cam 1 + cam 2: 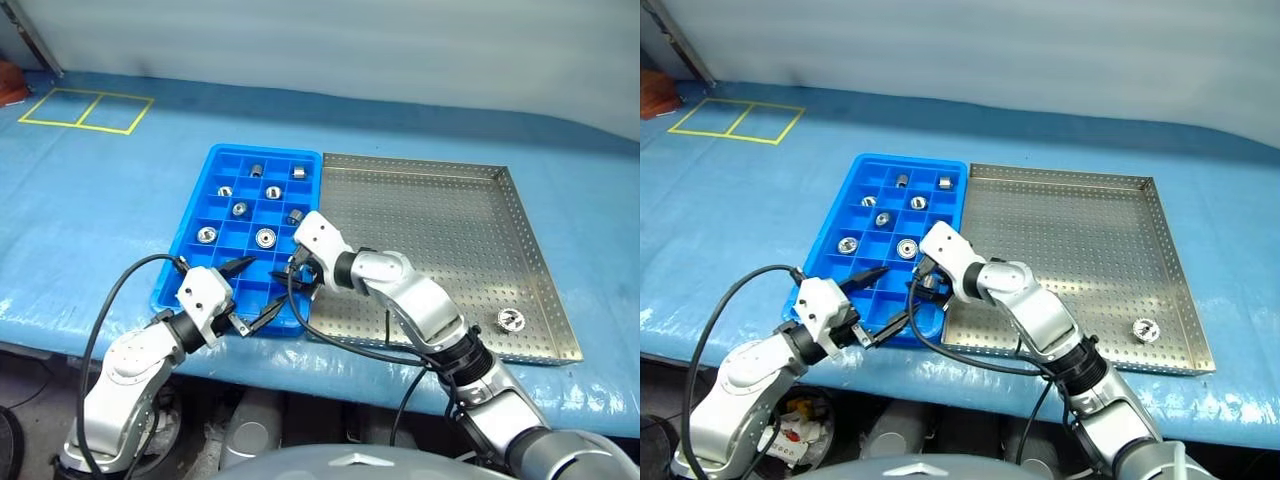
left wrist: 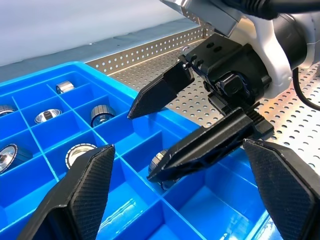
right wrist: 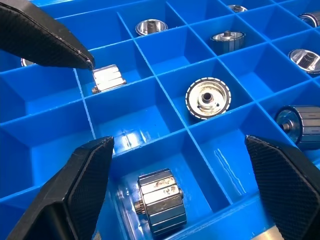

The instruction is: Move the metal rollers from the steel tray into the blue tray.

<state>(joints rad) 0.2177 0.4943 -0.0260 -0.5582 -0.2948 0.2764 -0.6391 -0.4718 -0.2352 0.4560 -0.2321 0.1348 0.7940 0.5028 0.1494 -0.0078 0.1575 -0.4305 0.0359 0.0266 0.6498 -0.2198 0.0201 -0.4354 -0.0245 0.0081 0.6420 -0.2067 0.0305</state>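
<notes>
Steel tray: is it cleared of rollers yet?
No, one roller still lies in the steel tray near its front right corner.

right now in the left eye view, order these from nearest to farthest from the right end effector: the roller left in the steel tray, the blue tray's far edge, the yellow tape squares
1. The blue tray's far edge, several compartment rows beyond the right end effector.
2. The roller left in the steel tray, at that tray's near right corner.
3. The yellow tape squares, far off at the table's far left.

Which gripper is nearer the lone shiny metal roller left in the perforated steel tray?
Right. The right gripper hovers over the blue gridded plastic tray's right side; the left gripper hangs further from that roller.
</notes>
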